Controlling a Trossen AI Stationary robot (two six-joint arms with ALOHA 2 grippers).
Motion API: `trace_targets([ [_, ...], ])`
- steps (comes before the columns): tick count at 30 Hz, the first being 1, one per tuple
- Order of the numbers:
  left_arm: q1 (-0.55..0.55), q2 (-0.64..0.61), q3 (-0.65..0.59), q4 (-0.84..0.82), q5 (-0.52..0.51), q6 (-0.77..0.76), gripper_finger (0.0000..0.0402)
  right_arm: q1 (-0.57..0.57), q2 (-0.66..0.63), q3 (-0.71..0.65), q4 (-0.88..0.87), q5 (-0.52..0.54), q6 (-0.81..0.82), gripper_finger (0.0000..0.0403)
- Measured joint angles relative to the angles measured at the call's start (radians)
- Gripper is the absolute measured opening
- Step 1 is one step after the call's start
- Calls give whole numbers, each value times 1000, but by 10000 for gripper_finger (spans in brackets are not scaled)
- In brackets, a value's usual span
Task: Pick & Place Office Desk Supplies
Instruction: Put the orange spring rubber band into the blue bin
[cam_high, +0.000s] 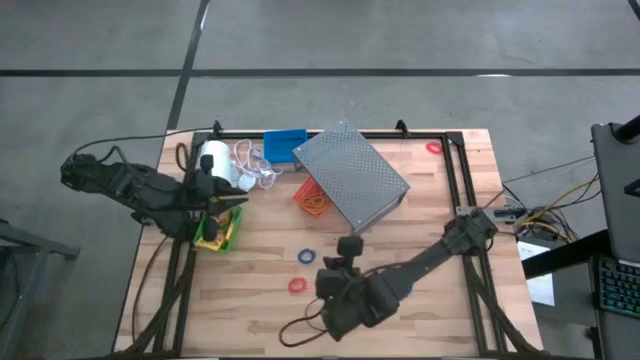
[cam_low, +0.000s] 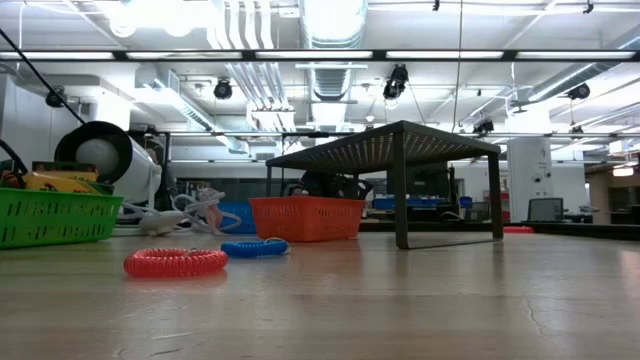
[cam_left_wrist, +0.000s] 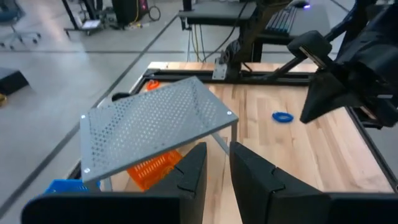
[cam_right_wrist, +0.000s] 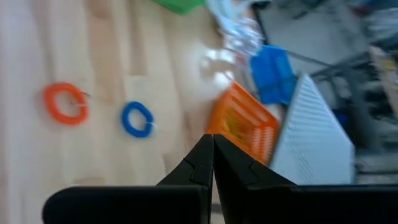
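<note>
High view: left gripper (cam_high: 222, 207) hovering over green bin (cam_high: 217, 232), fingers slightly parted, gripping nothing.
Low view: crayon box (cam_low: 58, 181) lying in that bin.
Right wrist view: right gripper (cam_right_wrist: 212, 149) fingers pressing together.

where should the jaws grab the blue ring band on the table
Probably across one side of the hoop, coming straight down from above. The blue ring band lies flat on the bare table, apart from the red band, so one jaw could drop inside it, one outside.

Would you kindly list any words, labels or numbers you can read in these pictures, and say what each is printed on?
None can be read.
Yellow-and-green crayon box in the green plastic bin: its printing is too blurred to read.
Grey perforated metal rack, orange plastic bin, blue plastic bin: no lettering visible.
</note>
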Motion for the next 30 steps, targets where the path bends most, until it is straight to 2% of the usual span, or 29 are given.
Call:
trace_targets([
  [3,-4,-31,-1,-1,0,66,74,38,-20,-91,-52,79,165,8],
  [8,-10,-90,-61,72,10,117,74,76,-86,-240,-53,93,330,8],
  [12,-10,-135,-144,132,105,201,74,91,-163,-334,-9,94,426,8],
  [15,-10,-171,-205,197,165,260,74,104,-232,-423,102,108,418,8],
  [23,-10,-266,-307,257,168,324,74,123,-393,-700,536,146,186,8],
  [26,-10,-307,-311,252,168,326,74,124,-445,-770,600,146,178,8],
  [30,-9,-369,-307,256,157,328,74,128,-507,-839,603,149,248,8],
])
